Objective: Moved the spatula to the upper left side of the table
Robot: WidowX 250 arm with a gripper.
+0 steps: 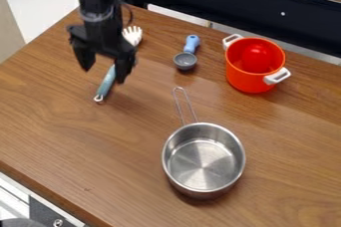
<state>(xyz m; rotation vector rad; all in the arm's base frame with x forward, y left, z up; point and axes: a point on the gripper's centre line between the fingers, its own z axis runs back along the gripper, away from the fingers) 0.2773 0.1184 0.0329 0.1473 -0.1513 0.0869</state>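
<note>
Black gripper [104, 72] hangs down over the table's [60, 121] upper left, fingers spread apart. Partly hidden behind it, the spatula [106, 83], blue-handled with a whitish slotted head, lies slantwise, head towards the top.

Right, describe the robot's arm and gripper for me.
The arm is black, with a few greyish glints and a thin dark cable looping beside it. The gripper is black too, its two broad fingers tapering toward the tips.
</note>
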